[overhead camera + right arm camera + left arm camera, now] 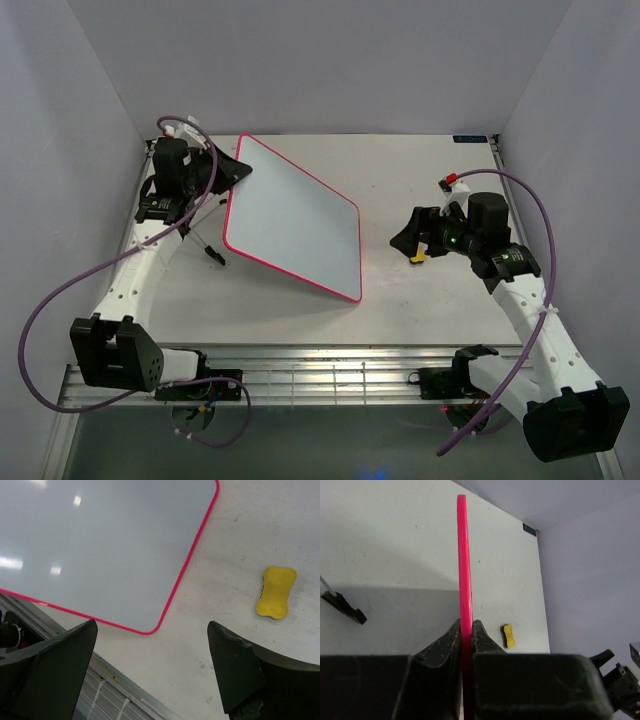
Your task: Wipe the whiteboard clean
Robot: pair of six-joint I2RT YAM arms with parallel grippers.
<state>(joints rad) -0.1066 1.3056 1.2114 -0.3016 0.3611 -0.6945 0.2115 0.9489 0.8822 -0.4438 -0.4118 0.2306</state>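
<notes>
The whiteboard point(295, 220) stands tilted at the left middle of the table, with a glossy white face, a thin pink-red frame and no writing that I can see. My left gripper point(238, 172) is shut on its far left edge; in the left wrist view point(465, 630) the jaws pinch the frame point(464, 555), seen edge-on. My right gripper point(408, 238) is open and empty, hovering right of the board. In the right wrist view point(152, 624) it hangs over bare table by the board's corner point(100, 545). The yellow eraser point(276, 592) lies on the table beside it, apart from the fingers.
The eraser also shows in the top view point(417, 257) and the left wrist view point(508, 635). Black stand legs point(205, 245) stick out left of the board. A slotted metal rail point(330, 375) runs along the near edge. Walls close in on three sides.
</notes>
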